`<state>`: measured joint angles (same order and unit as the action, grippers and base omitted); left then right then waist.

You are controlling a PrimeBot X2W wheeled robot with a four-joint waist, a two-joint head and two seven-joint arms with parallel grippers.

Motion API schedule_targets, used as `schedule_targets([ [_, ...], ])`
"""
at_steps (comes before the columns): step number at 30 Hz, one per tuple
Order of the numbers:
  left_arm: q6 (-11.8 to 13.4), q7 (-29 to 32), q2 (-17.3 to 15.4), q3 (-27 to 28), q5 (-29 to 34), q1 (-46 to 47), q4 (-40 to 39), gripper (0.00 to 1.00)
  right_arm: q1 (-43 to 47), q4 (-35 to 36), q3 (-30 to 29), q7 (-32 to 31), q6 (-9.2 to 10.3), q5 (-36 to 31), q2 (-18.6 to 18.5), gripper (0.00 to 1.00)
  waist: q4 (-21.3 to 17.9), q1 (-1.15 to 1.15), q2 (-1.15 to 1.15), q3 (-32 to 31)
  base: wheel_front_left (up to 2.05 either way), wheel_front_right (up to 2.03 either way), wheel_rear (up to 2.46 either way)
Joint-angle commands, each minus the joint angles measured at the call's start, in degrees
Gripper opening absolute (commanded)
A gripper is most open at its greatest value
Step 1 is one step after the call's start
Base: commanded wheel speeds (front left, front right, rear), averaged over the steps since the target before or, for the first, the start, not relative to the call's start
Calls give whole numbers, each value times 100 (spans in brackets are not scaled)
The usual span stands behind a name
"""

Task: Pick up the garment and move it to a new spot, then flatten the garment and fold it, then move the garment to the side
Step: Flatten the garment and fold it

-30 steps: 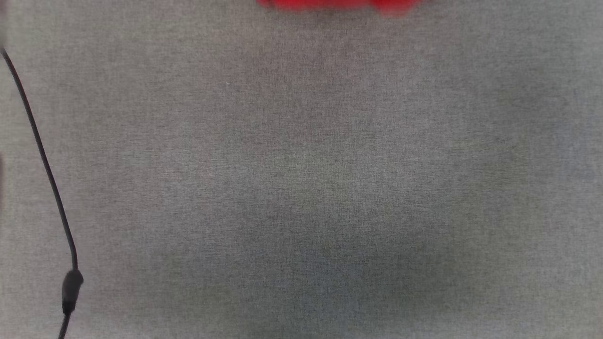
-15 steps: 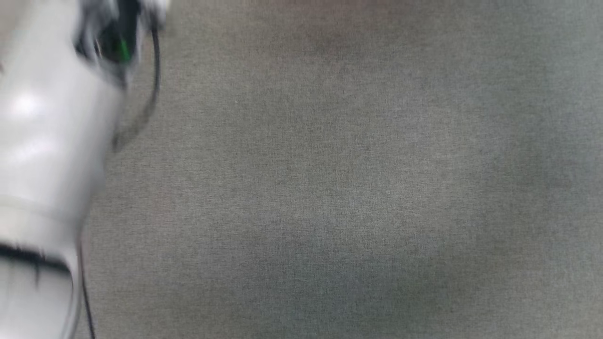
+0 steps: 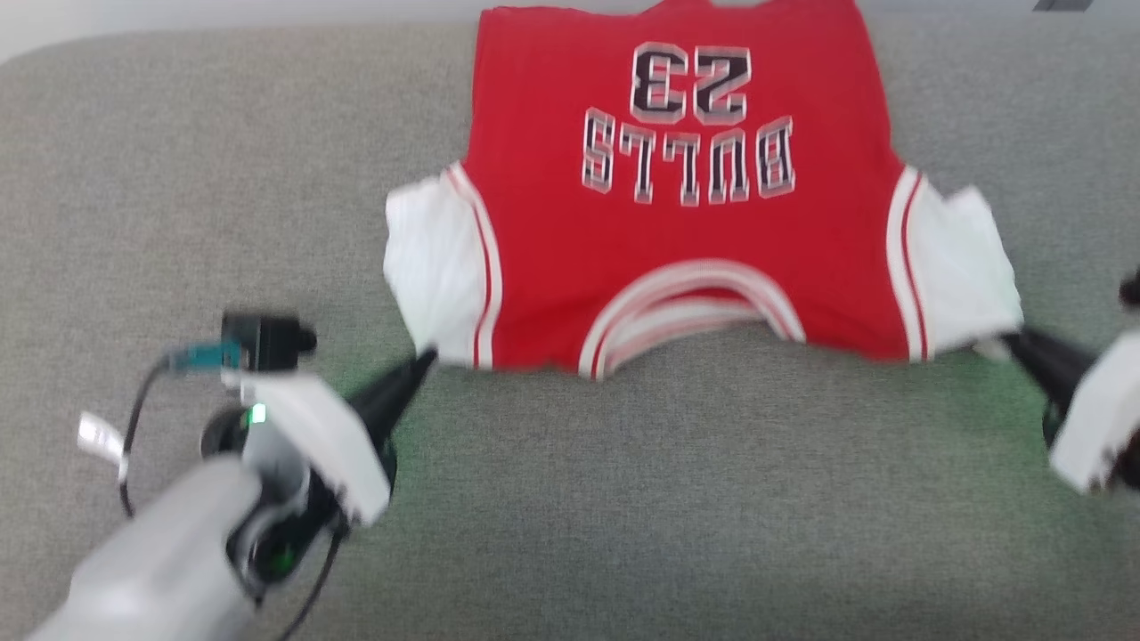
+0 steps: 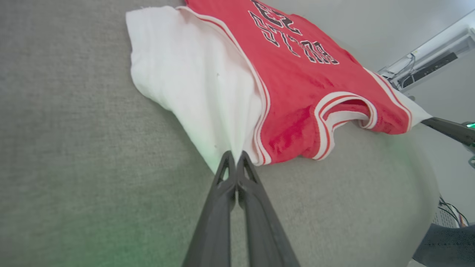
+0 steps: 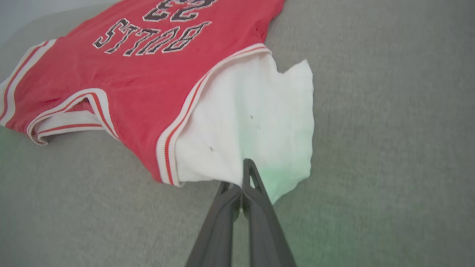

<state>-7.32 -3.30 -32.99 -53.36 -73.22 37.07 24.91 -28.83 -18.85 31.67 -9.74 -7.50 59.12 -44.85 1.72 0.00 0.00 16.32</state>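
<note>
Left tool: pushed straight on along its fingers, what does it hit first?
The garment: the left tool is shut on the edge of its white sleeve, so that sleeve comes first, probably the red body after.

A lab-like workroom: grey cloth-covered table point(image 3: 178, 133), bare pale wall point(image 4: 371, 22), wall-mounted cable duct point(image 4: 426, 65) with wires point(image 4: 405, 62).

The head view looks steeply down on the grey surface point(image 3: 623, 499), with the garment point(image 3: 677, 231) toward its far side. Each wrist view sits low and close at one near corner of it, left and right, facing inward. Both share its red middle.
</note>
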Motion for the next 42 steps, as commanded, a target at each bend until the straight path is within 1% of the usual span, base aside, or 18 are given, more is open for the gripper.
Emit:
schedule_targets([
  [1,-23,-86,-107,-65,-1,-196,-146,0,260,183,-68,-77,2,72,-84,0,-34,0,0,-75,0,0,0],
  [5,-22,-326,-502,-182,-76,-740,-621,0,1110,802,-426,-300,2,163,-350,0,-73,0,0,-160,0,0,0],
  [10,-7,-482,-1022,-199,-238,-1353,-1296,0,2103,1521,-917,-701,2,21,-524,0,-121,0,0,-197,0,0,0],
  [15,313,-544,-1602,-223,-306,-1891,-2204,0,3046,2194,-1600,-1162,2,-101,-532,0,-129,0,0,-128,0,0,0],
  [18,535,-620,-1891,-207,-348,-2152,-2737,0,3549,2569,-2113,-1408,2,-227,-423,0,-106,0,0,-99,0,0,0],
  [20,699,-689,-2015,-171,-373,-2263,-3011,0,3805,2791,-2477,-1554,2,-302,-257,0,-92,0,0,-91,0,0,0],
  [22,830,-768,-2019,-138,-391,-2345,-3173,0,3981,2962,-2758,-1719,2,-451,-97,0,-82,0,0,-88,0,0,0],
  [25,890,-807,-1862,-150,-352,-2329,-3206,0,3990,3104,-2896,-1976,2,-714,206,0,-61,0,0,-79,0,0,0],
  [27,818,-788,-1657,-184,-382,-2256,-3092,0,3821,3041,-2845,-2128,2,-797,430,0,-54,0,0,-80,0,0,0],
  [29,730,-750,-1458,-218,-432,-2183,-2875,0,3636,2883,-2712,-2242,2,-956,555,0,-53,0,0,-71,0,0,0],
  [31,635,-747,-1272,-231,-476,-2127,-2621,0,3459,2666,-2527,-2353,1,-980,722,0,-56,0,0,-57,0,0,0],
  [32,588,-766,-1179,-235,-490,-2098,-2486,0,3340,2542,-2469,-2374,1,-1064,739,0,-59,0,0,-37,0,0,0],
  [34,541,-777,-1091,-248,-472,-2068,-2375,0,3235,2426,-2413,-2359,2,-1144,738,0,-52,0,0,-25,0,0,0],
  [36,454,-805,-953,-261,-449,-2019,-2179,0,3119,2264,-2280,-2278,1,-1148,856,0,-19,0,0,-4,0,0,0],
  [37,383,-834,-867,-250,-450,-1968,-2058,0,3020,2181,-2227,-2173,1,-1132,877,21,10,0,0,21,0,0,0],
  [38,367,-849,-834,-241,-434,-1951,-2021,0,2990,2155,-2211,-2139,2,-1128,862,97,20,0,0,36,0,0,0],
  [39,337,-863,-807,-232,-420,-1941,-1994,0,2972,2146,-2208,-2105,2,-1101,850,100,35,0,0,52,0,0,0],
  [42,313,-900,-764,-234,-344,-1911,-1934,0,2957,2185,-2417,-1971,1,-1074,750,100,98,0,0,94,0,0,0],
])
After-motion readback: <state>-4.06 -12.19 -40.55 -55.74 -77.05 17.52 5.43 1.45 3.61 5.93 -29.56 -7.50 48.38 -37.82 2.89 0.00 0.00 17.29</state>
